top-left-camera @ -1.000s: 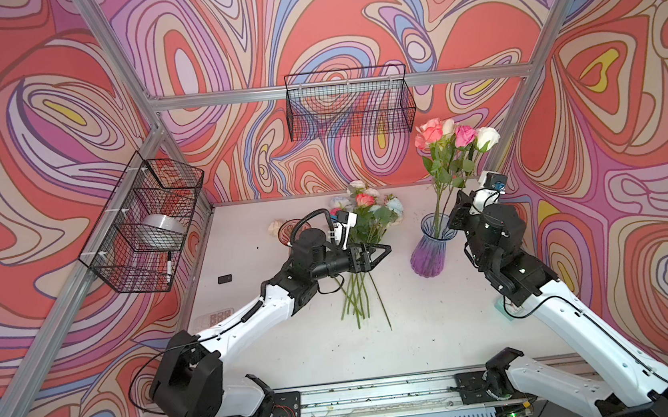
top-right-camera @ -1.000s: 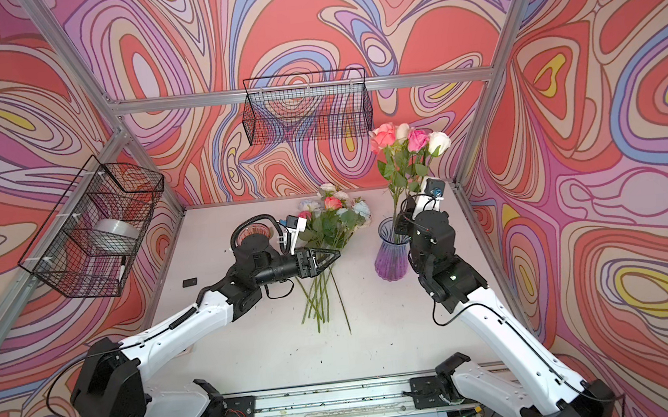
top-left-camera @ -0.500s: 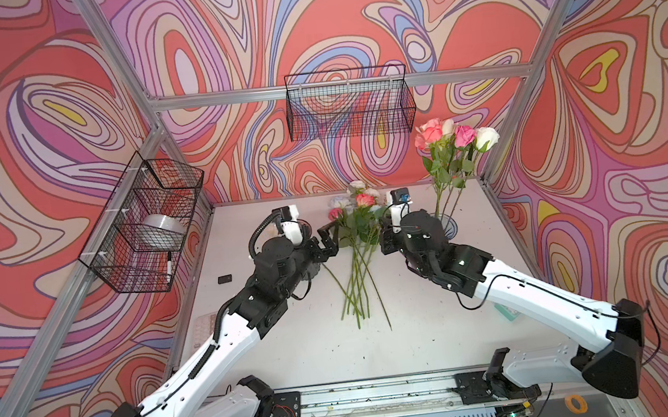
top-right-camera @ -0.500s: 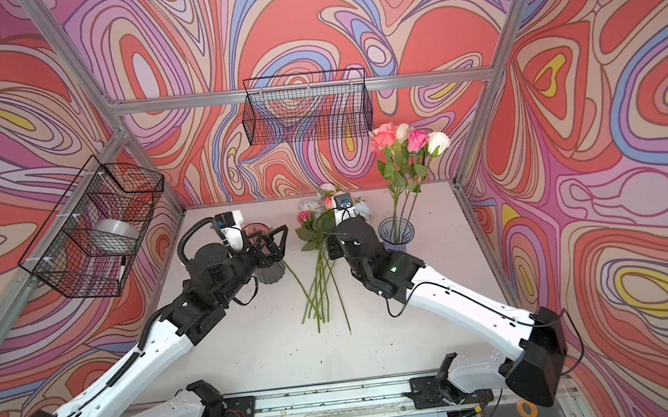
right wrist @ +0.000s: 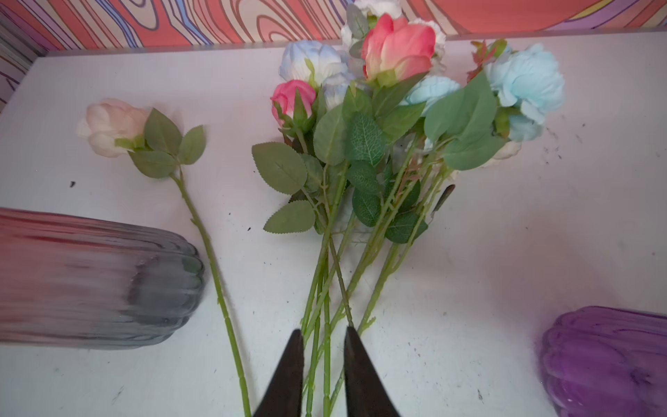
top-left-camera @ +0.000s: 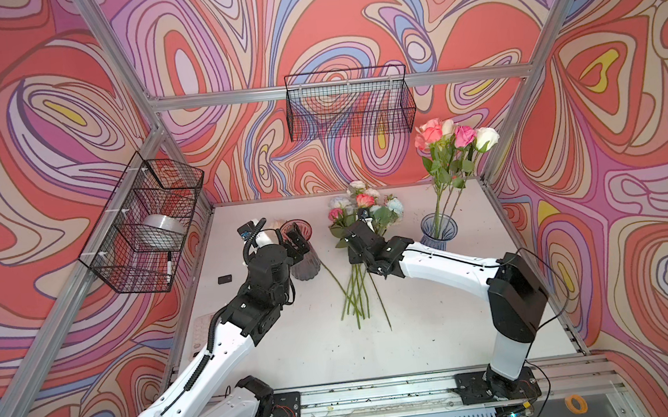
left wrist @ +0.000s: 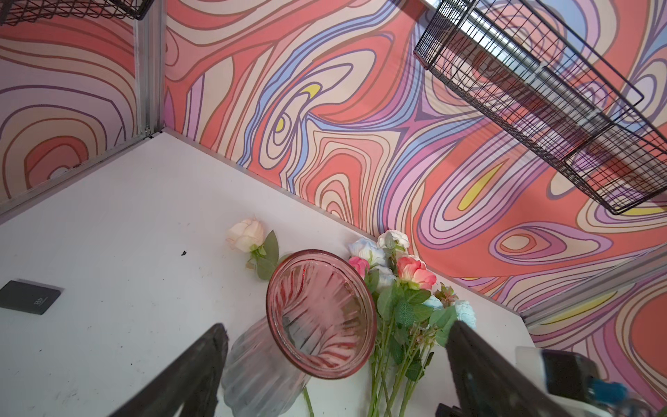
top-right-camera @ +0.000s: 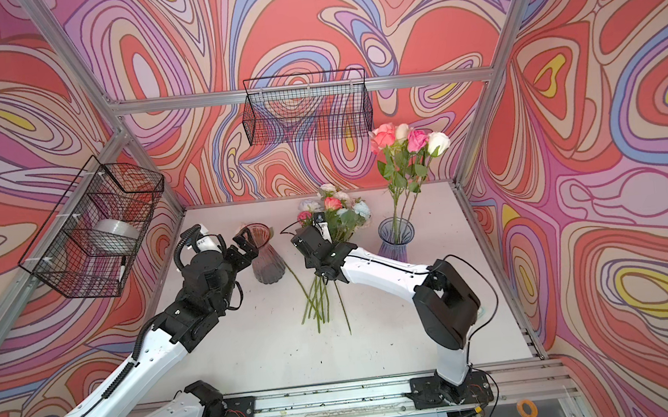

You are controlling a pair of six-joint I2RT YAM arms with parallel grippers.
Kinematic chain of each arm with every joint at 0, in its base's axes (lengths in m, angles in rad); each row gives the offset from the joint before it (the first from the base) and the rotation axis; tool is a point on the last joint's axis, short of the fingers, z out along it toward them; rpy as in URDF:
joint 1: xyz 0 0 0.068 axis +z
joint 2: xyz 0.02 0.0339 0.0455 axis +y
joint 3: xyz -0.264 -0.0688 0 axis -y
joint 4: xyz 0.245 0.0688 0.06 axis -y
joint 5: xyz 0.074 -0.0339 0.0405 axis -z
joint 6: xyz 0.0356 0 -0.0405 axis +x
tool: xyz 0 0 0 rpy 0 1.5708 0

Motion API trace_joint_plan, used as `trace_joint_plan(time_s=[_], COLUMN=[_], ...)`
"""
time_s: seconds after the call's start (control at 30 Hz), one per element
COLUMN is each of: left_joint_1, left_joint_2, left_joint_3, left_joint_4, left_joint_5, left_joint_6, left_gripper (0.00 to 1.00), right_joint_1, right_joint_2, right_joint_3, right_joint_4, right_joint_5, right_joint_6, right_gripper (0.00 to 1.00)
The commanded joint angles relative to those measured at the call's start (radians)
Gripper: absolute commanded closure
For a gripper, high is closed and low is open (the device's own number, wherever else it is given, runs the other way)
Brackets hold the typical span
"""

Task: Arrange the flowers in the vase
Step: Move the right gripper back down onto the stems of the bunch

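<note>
Several loose flowers (top-left-camera: 361, 223) lie in a pile mid-table, heads toward the back wall. My right gripper (right wrist: 321, 332) is slightly open above their green stems (right wrist: 326, 289); in both top views its body covers the fingers. A purple vase (top-left-camera: 437, 231) at the right holds several upright roses (top-left-camera: 455, 139). A pink-to-grey ribbed vase (top-left-camera: 301, 250) stands left of the pile. My left gripper (left wrist: 337, 326) is open wide, one finger on each side of that vase, not touching it. One cream rose (right wrist: 108, 126) lies apart beside it.
Wire baskets hang on the back wall (top-left-camera: 349, 103) and on the left wall (top-left-camera: 146, 223), the latter holding a tape roll. A small black card (left wrist: 30, 296) lies on the table at the left. The right arm (top-left-camera: 446, 263) stretches low in front of the purple vase.
My left gripper left the flower pile, moved to the pink vase and opened wider. My right arm swung from the purple vase across to the pile, and its jaws narrowed above the stems.
</note>
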Motion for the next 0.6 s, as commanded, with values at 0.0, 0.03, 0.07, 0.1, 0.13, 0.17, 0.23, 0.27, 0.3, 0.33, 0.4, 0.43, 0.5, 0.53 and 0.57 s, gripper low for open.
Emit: trace_joint_plan(time_s=[0.0,0.03,0.07,0.1,0.13,0.17,0.23,0.27,0.3,0.33,0.4,0.43,0.5,0.53,0.57], left_joint_1=[0.006,0.006,0.005,0.006,0.006,0.006,0.006,0.006,0.006,0.006,0.005,0.006,0.006,0.007,0.009], left_joint_2=[-0.002,0.002,0.005,0.011,0.017,0.023,0.038,0.044,0.052,0.057,0.067,0.068,0.064,0.06,0.052], left_joint_3=[0.009,0.01,0.01,0.013,0.016,0.018,0.027,0.031,0.038,0.04,0.048,0.05,0.051,0.05,0.049], left_joint_4=[-0.021,-0.021,-0.02,-0.021,-0.025,-0.03,-0.036,-0.039,-0.047,-0.051,-0.062,-0.065,-0.069,-0.071,-0.07], left_joint_5=[0.016,0.027,0.034,0.046,0.058,0.068,0.091,0.099,0.107,0.114,0.121,0.121,0.105,0.096,0.083], left_joint_6=[-0.022,-0.023,-0.022,-0.026,-0.028,-0.031,-0.033,-0.034,-0.037,-0.041,-0.041,-0.041,-0.037,-0.035,-0.034], left_gripper=[0.06,0.06,0.06,0.06,0.06,0.06,0.07,0.07,0.07,0.07,0.08,0.08,0.08,0.08,0.08], right_joint_1=[-0.042,-0.055,-0.063,-0.072,-0.079,-0.083,-0.085,-0.086,-0.085,-0.085,-0.085,-0.084,-0.082,-0.078,-0.072], right_joint_2=[0.051,0.067,0.082,0.098,0.109,0.114,0.125,0.127,0.131,0.133,0.136,0.144,0.181,0.196,0.21], right_joint_3=[0.043,0.048,0.054,0.058,0.054,0.043,0.026,0.025,0.025,0.028,0.034,0.039,0.069,0.08,0.086], right_joint_4=[-0.044,-0.04,-0.044,-0.049,-0.046,-0.035,-0.016,-0.012,-0.009,-0.004,0.017,0.031,0.041,0.043,0.057], right_joint_5=[-0.081,-0.107,-0.119,-0.141,-0.172,-0.197,-0.231,-0.24,-0.25,-0.258,-0.289,-0.329,-0.449,-0.477,-0.518], right_joint_6=[0.041,0.045,0.055,0.065,0.08,0.088,0.098,0.098,0.092,0.086,0.056,0.032,-0.024,-0.046,-0.082], right_gripper=[0.81,0.82,0.82,0.82,0.82,0.83,0.81,0.81,0.81,0.8,0.8,0.8,0.8,0.8,0.8])
